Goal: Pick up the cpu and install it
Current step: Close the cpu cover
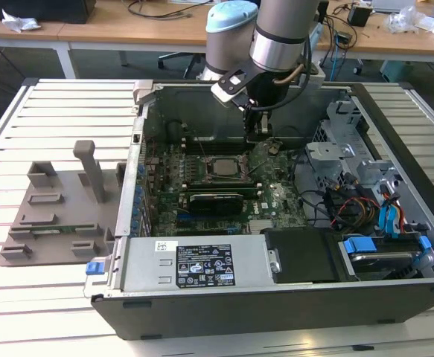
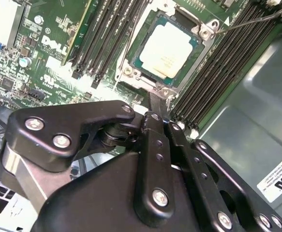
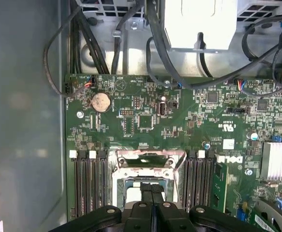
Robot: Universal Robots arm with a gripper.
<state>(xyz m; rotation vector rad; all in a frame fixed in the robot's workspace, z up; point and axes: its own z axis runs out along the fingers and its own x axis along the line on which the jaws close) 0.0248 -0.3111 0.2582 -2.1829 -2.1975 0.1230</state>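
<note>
Cpu [image 2: 169, 48] lies flat in socket frame [image 2: 204, 30] on mobo [image 3: 145, 121], not in gripper. Gripper [image 3: 153, 189] hovers at socket edge, jaws closed, empty. Cpu likely light, rigid, fragile: hold by opp. edges, avoid underside

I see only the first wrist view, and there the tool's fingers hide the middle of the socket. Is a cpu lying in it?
Observer: Yes. In the second wrist view the cpu lies flat in the socket, its whole pale top showing.
Operator: Where is the tool standing in the machine?
Observer: In the exterior view the tool hangs inside the open case, toward the exterior view's right of the cpu.
Operator: What is outside the case?
Observer: A grey holder block stands on the slatted table, at the exterior view's left of the case.
</note>
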